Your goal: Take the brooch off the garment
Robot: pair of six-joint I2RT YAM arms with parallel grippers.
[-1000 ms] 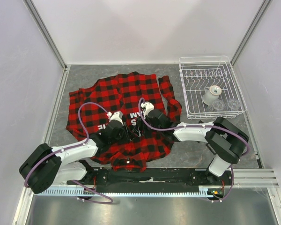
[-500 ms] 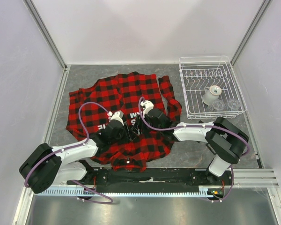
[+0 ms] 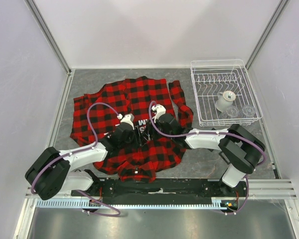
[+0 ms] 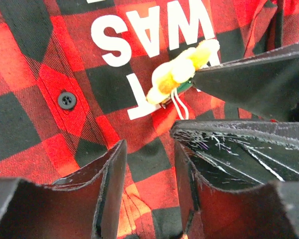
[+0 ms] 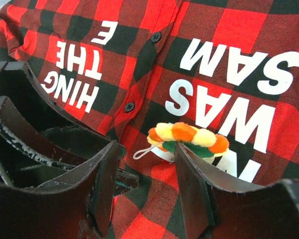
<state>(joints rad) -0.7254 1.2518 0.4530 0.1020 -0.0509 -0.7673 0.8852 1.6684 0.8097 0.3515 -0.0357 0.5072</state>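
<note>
Right wrist: brooch looks soft, light; I'd pinch its green base.
Claws: left claw, right claw spread, holding nothing.

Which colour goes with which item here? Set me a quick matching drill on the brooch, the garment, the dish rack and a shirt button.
Items:
1. brooch
2. garment
3. dish rack
4. shirt button

Colours:
A. white wire
B. black
C. yellow, orange and green
D. red-and-black plaid

Pairs: 1-C, 2-D, 3-A, 4-B
</note>
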